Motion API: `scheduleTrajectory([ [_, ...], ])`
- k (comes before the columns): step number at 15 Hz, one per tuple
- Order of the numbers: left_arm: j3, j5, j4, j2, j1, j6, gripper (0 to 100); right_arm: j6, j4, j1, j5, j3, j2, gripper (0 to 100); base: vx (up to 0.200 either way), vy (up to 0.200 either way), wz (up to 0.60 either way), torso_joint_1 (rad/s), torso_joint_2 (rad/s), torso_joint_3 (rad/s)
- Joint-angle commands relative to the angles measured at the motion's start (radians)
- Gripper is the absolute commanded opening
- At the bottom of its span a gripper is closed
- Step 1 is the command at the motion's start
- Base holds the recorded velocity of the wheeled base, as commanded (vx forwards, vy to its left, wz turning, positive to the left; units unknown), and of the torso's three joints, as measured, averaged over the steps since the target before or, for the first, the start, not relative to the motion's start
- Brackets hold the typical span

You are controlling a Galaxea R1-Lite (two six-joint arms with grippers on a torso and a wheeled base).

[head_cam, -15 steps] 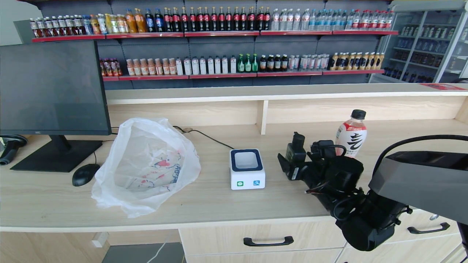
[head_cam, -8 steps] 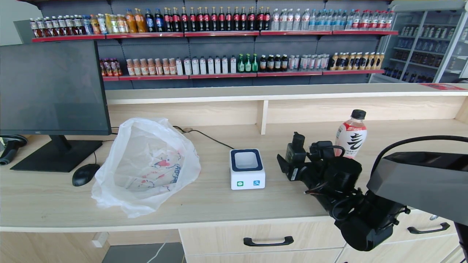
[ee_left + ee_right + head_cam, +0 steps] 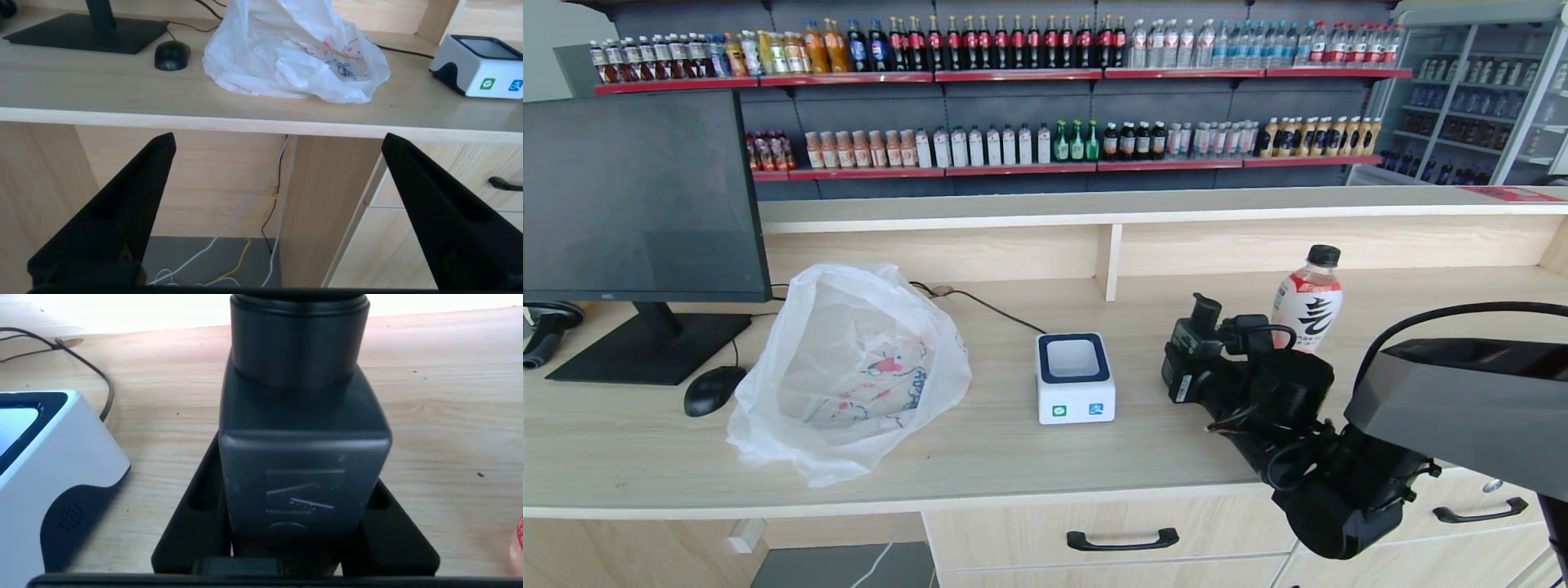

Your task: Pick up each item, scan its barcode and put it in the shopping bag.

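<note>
Left gripper [image 3: 278, 139]: hanging wide open below light wooden counter [image 3: 122, 90].
Translucent white plastic shopping bag [image 3: 849, 367]: sitting on the counter, empty, with red-and-blue print.
White box scanner [image 3: 1075, 377]: standing beside the bag.
Right gripper [image 3: 1186, 367]: clamping dark grey square bottle [image 3: 302, 457].
Pink-labelled drink bottle [image 3: 1308, 302]: standing upright behind the right gripper.

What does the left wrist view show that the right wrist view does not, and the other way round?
Only the left wrist view: the shopping bag, the mouse, the monitor stand, loose cables under the counter, and the left gripper with its jaws wide open.
Only the right wrist view: a dark grey item with a round black cap, held between the jaws of the right gripper.
Both: the white scanner and the wooden counter.
</note>
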Motion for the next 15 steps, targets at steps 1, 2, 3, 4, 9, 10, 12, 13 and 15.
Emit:
scheduleTrajectory([
  [1, 0.000, 0.000, 0.000, 0.000, 0.001, -0.001, 100, 0.000, -0.002, 0.000, 0.000, 0.003, -0.013, 0, 0.000, 0.000, 0.00, 0.000, 0.00, 0.000],
  [2, 0.000, 0.000, 0.000, 0.000, 0.001, -0.001, 100, 0.000, -0.002, 0.000, 0.000, 0.003, -0.018, 0, 0.000, 0.000, 0.00, 0.000, 0.00, 0.000],
  [3, 0.000, 0.000, 0.000, 0.000, 0.001, -0.001, 100, 0.000, -0.002, 0.000, 0.000, 0.008, -0.027, 0, 0.000, 0.000, 0.00, 0.000, 0.00, 0.000],
  [4, 0.000, 0.000, 0.000, 0.000, 0.001, -0.001, 100, 0.000, -0.002, 0.000, 0.000, 0.009, -0.042, 0, 0.000, 0.000, 0.00, 0.000, 0.00, 0.000],
  [9, 0.000, 0.000, 0.000, 0.000, 0.001, -0.001, 100, -0.004, -0.002, 0.002, 0.000, 0.057, -0.170, 0, 0.000, 0.000, 0.00, 0.000, 0.00, 0.000],
  [10, 0.000, 0.000, 0.000, 0.001, 0.001, -0.001, 100, -0.006, -0.002, 0.002, 0.000, 0.080, -0.210, 0, 0.000, 0.000, 0.00, 0.000, 0.00, 0.000],
  [12, 0.000, 0.000, 0.000, 0.000, 0.001, -0.001, 100, -0.009, -0.002, 0.017, 0.000, 0.121, -0.271, 0, 0.000, 0.000, 0.00, 0.000, 0.00, 0.000],
  [13, 0.000, 0.000, 0.000, 0.000, 0.001, -0.001, 100, -0.014, -0.002, 0.032, 0.000, 0.138, -0.302, 0, 0.000, 0.000, 0.00, 0.000, 0.00, 0.000],
  [15, 0.000, 0.000, 0.000, 0.000, 0.001, -0.001, 100, -0.023, -0.002, 0.051, 0.002, 0.177, -0.357, 0, 0.000, 0.000, 0.00, 0.000, 0.00, 0.000],
])
